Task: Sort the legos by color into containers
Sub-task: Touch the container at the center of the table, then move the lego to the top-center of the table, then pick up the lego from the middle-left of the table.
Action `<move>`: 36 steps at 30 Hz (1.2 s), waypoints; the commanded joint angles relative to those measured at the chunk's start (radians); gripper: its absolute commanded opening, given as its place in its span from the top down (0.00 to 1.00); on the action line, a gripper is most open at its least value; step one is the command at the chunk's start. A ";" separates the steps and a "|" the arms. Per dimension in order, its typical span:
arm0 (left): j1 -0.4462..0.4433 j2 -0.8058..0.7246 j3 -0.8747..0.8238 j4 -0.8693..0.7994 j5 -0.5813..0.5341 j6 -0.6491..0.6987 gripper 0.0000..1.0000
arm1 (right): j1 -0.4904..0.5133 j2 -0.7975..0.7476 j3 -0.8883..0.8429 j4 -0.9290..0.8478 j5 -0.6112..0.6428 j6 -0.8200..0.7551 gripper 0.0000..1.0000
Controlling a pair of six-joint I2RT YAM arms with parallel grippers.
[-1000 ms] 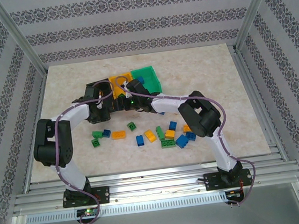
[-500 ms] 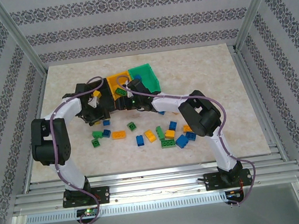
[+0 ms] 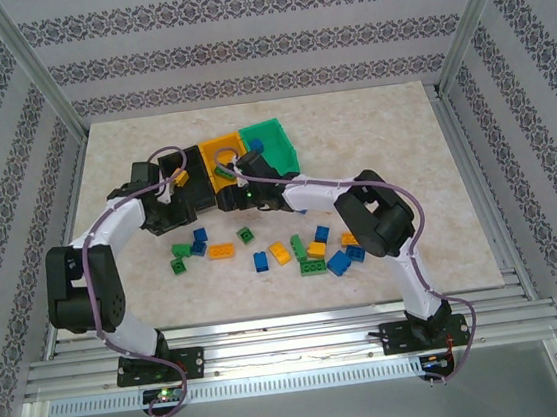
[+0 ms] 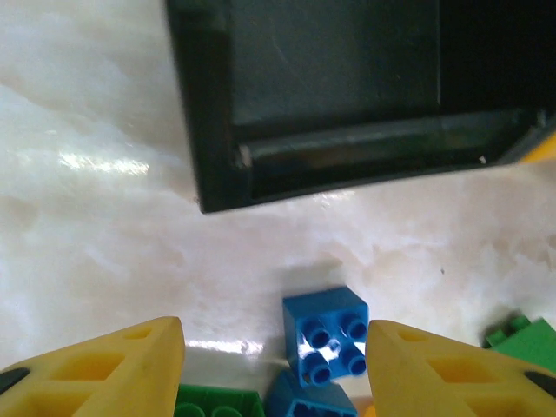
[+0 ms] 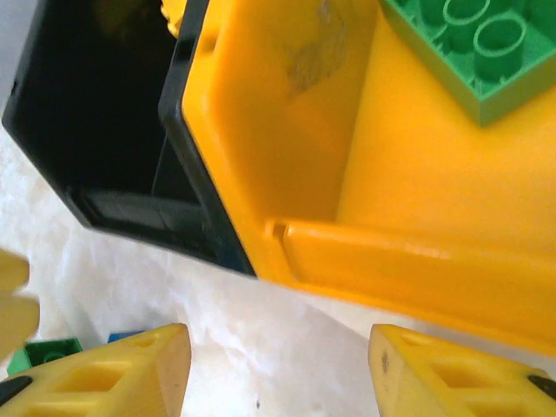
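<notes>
From above, we see the containers (image 3: 273,139) in a row at upper centre, with loose legos (image 3: 280,253) scattered on the table (image 3: 403,154) below them. On the left wrist view, the left gripper (image 4: 274,340) stands wide and empty, a blue brick (image 4: 326,334) between its fingers' tips at lower centre, the black bin (image 4: 201,130) above. On the right wrist view, the right gripper (image 5: 278,356) gapes empty below the yellow bin (image 5: 408,261), with a green brick (image 5: 469,52) inside it at upper right.
</notes>
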 commanded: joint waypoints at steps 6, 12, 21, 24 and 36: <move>0.027 0.164 0.049 0.162 0.066 -0.033 0.48 | 0.048 -0.138 -0.086 -0.043 0.036 -0.098 0.42; 0.051 0.240 0.129 0.165 0.054 -0.013 0.51 | 0.118 -0.125 -0.076 -0.076 0.066 -0.127 0.41; 0.056 0.096 0.004 0.274 0.028 -0.005 0.39 | 0.174 -0.021 0.075 -0.120 0.083 -0.084 0.38; 0.084 0.014 -0.093 0.366 -0.002 -0.034 0.37 | 0.195 0.033 0.156 -0.169 0.098 -0.076 0.36; 0.224 -0.192 -0.422 0.736 0.037 -0.196 0.37 | 0.258 0.247 0.458 -0.379 0.264 -0.108 0.36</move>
